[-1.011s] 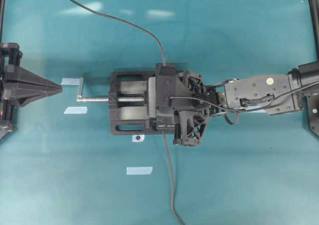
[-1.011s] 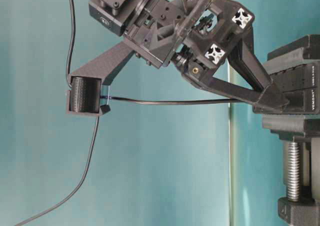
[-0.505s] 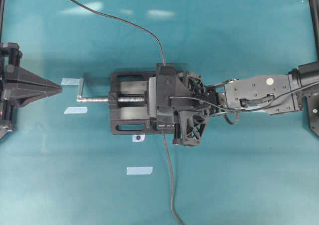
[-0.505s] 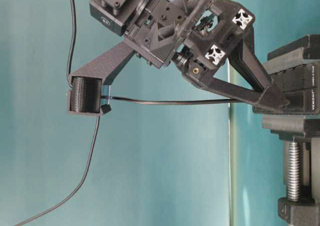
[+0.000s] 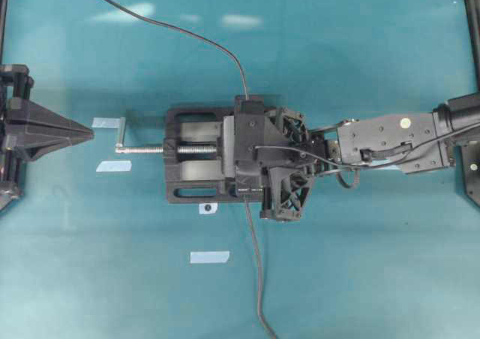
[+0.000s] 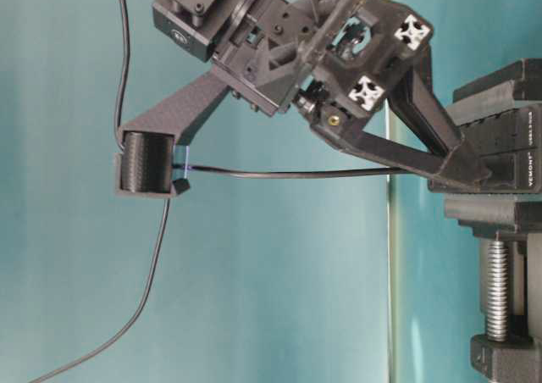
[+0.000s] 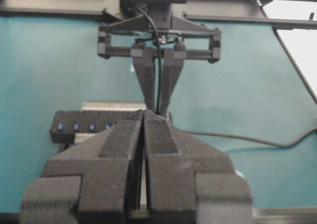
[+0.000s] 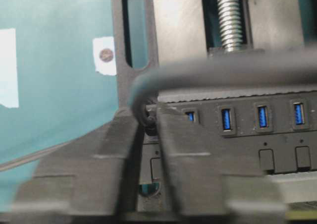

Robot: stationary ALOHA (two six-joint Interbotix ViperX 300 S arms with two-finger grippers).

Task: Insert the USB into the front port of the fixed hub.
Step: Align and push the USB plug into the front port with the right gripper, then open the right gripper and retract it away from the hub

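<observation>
A: Biggest first: the teal cloth-covered table (image 5: 360,279) has wide bare room on every side of the wide black vise with its silver screw handle (image 5: 196,175), which sits mid-table. The right arm reaches in from the right edge.

B: And the long narrow black bar-shaped hub with blue ports (image 8: 277,130)?

A: Clamped in the vise, ports in a row along its face. The right gripper (image 8: 148,130) is down over its end, fingertips right at the hub's edge beside the first visible blue port.

B: Is it holding the small black USB plug on the thin dark grey cable (image 8: 147,119)?

A: The plug sits between the two fingers at the hub's end port. A narrow gap shows between them; whether the pads press the plug or stand just off it, I cannot tell, since the close view is blurred there. The cable arches up and over the hub.

B: The left gripper (image 7: 143,135)?

A: Parked at the table's left edge, well apart from the vise, its fingers pressed together on nothing.
</observation>
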